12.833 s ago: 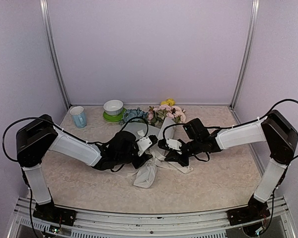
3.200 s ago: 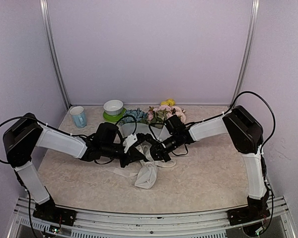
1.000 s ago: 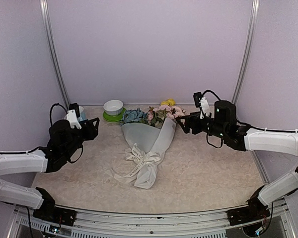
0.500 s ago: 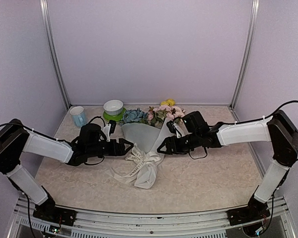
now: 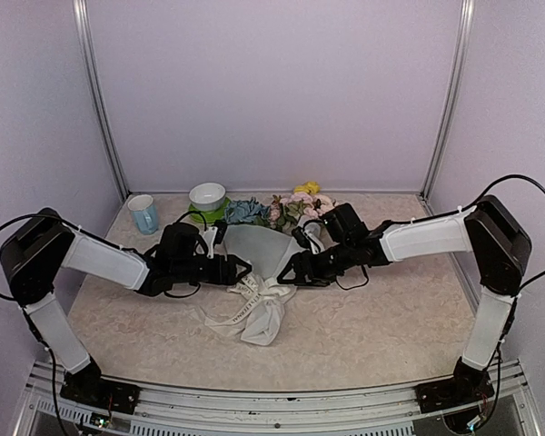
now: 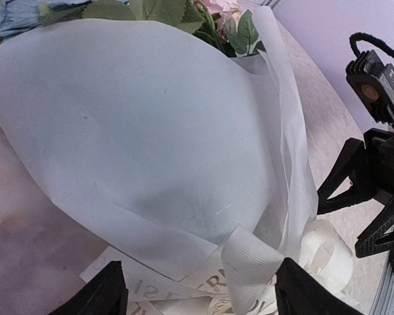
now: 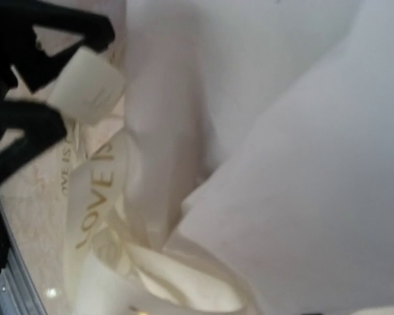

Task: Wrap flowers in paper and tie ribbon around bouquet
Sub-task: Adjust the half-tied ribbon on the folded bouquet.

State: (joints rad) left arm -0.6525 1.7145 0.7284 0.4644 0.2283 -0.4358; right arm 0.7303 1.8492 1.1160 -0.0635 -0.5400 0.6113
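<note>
The bouquet lies on the table, its flowers (image 5: 291,207) pointing to the back and wrapped in a cone of white paper (image 5: 254,245). The lettered cream ribbon (image 5: 245,304) is looped round the cone's narrow part, its ends trailing left. My left gripper (image 5: 241,270) is open just left of that knot. In the left wrist view a folded piece of ribbon (image 6: 249,259) stands between its fingertips (image 6: 108,292). Facing it from the right, my right gripper (image 5: 286,272) is open too, its two black fingers (image 6: 345,180) spread beside the ribbon loops. The right wrist view shows mostly ribbon (image 7: 98,190) and paper (image 7: 302,131).
A blue mug (image 5: 143,214) stands at the back left. Beside it is a white bowl (image 5: 207,194) on a green saucer. Both are just behind my left arm. Enclosure walls and metal posts (image 5: 98,109) bound the table.
A second ago both arms were drawn back wide to the sides. They have swung in and now meet at the ribbon knot. The bouquet's narrow end has shifted slightly left.
</note>
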